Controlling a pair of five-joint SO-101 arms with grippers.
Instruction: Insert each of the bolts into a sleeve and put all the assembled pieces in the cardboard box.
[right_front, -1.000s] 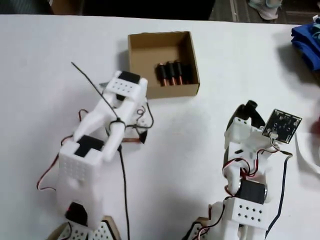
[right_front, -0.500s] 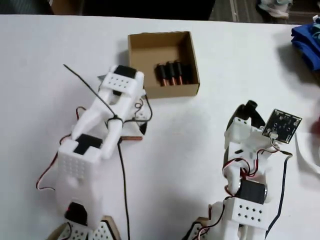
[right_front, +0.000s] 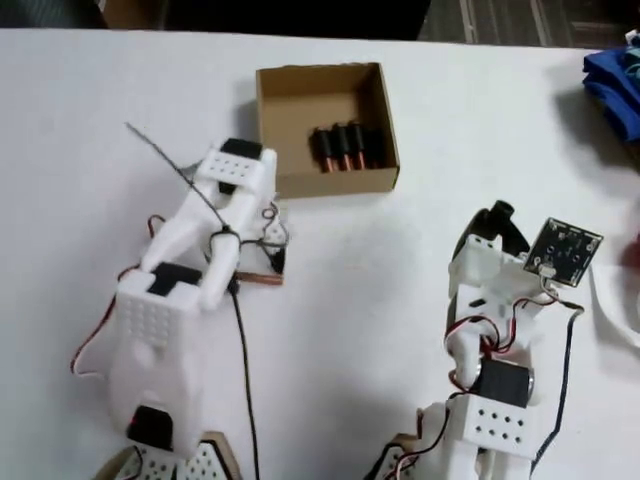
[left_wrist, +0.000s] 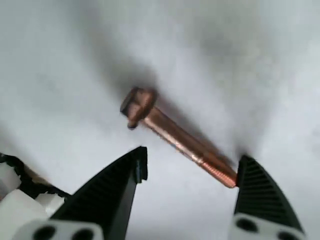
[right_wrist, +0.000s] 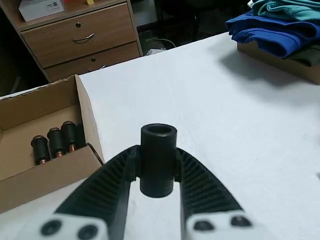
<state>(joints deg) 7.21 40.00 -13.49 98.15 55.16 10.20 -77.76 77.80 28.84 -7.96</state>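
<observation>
Your left end effector (left_wrist: 194, 156) is released, its two dark fingers spread wide with nothing between them. It hangs low over the copper bolt (left_wrist: 175, 137), which lies flat on the white worktop (right_front: 400, 300) near the front wall of the cardboard box (right_front: 330, 182). The bolt's threaded tip sits close to one finger and its flanged head points away. That spread looks meant to straddle the shank, so you would want to close across the shank rather than at the tip.

Your right end effector (right_wrist: 157, 165) is clenched on the black sleeve (right_wrist: 158, 150), holding it upright above the worktop with the open bore facing up and away from the fingers. I judge it is held that way so the bolt can be fed into the bore, and the grip around the middle of the sleeve leaves the mouth free.

Three assembled pieces (right_front: 343, 147) already lie side by side inside the box, against its right-hand part in the high view. This bolt and sleeve appear to be the pair left to join. The two arms are well apart, so bringing them together is the next demand.
</observation>
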